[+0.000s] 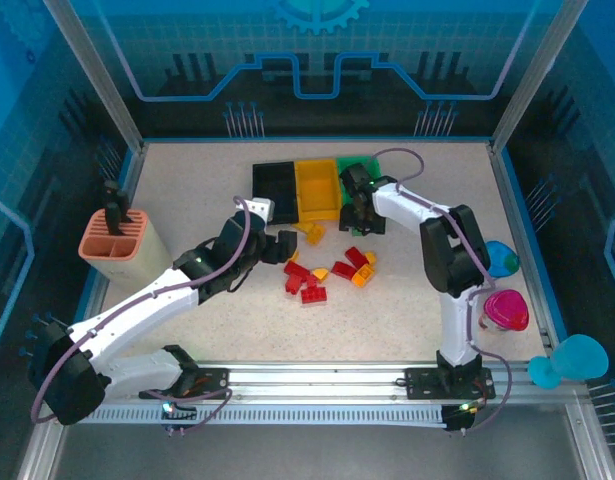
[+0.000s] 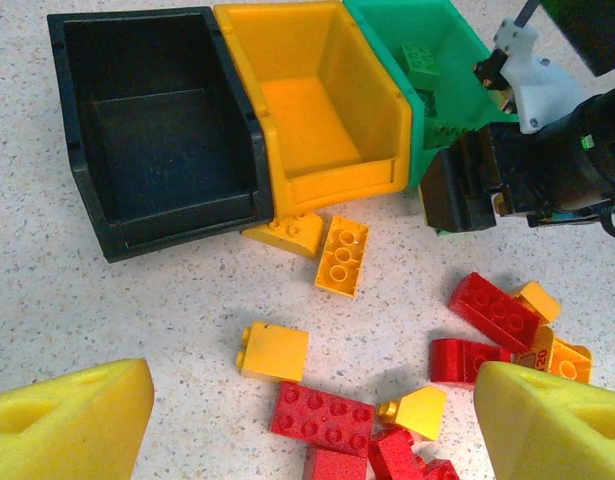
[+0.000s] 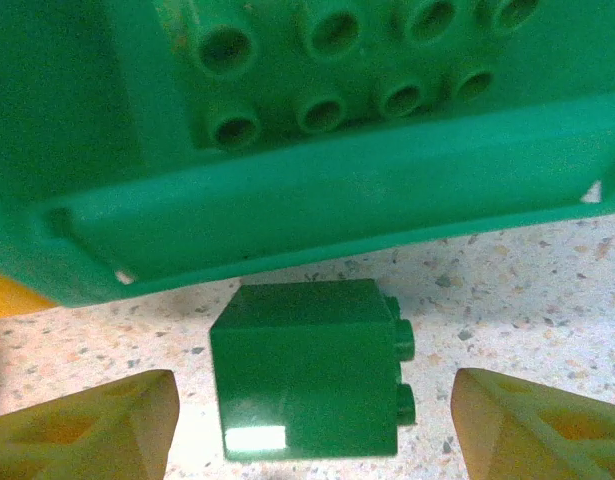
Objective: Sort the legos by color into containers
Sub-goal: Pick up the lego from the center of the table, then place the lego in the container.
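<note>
Right tool (image 3: 315, 405) is straddling the green brick (image 3: 307, 370), wide and untouching, on the surface (image 3: 547, 280) just before the green bin (image 3: 287, 220); best closing squarely, gently. Left tool (image 2: 314, 400) is hanging wide, empty.

surface: speckled beige tabletop (image 1: 187, 190) | enclosure: aluminium frame (image 1: 93, 70), blue translucent panels (image 1: 317, 50) | light: bright, even

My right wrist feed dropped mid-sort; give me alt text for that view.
A small green plastic lego brick lies on its side on the speckled table, between the right gripper's open yellow fingertips, touching neither. Beyond stands the green plastic bin's front wall, green bricks inside.
</note>
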Robot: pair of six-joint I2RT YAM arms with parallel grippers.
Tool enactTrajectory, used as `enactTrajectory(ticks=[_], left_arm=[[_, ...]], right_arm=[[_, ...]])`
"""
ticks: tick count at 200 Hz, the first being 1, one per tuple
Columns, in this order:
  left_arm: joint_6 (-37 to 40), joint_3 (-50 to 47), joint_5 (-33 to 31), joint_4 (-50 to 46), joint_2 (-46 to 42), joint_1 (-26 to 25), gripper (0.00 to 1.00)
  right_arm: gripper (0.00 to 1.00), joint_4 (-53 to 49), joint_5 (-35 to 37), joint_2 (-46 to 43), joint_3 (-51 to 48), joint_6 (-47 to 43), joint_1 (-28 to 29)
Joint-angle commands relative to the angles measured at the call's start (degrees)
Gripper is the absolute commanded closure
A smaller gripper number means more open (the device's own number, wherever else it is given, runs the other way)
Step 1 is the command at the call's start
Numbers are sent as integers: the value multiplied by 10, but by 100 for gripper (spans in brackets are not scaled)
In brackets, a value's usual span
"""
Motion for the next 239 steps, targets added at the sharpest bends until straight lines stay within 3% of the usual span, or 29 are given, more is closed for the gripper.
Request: enactTrajectory(ticks=[1,46,95,141,184,239], left_arm=[[-11,-12,-7,-6,-6,0,16],[-11,-16,-9,-4,-6,0,15],[-10,-17,-10,-7,-6,0,16],[-8,-14,-11,-8,-12,1,16],[-8,-16,-14,-13,-17,1,16],[-11,-19,-16,-22,-29,0,17]], right_arm=[[28,4,1,16,20,0,4],[35,-3,8,36,38,-4,4],[59,-3,13,22,25,-2,10],[61,-12,25,-31,17,-9,23],[61,-33,52,-59,70,-31,18],[60,-94,51,9,225,-54,-17]])
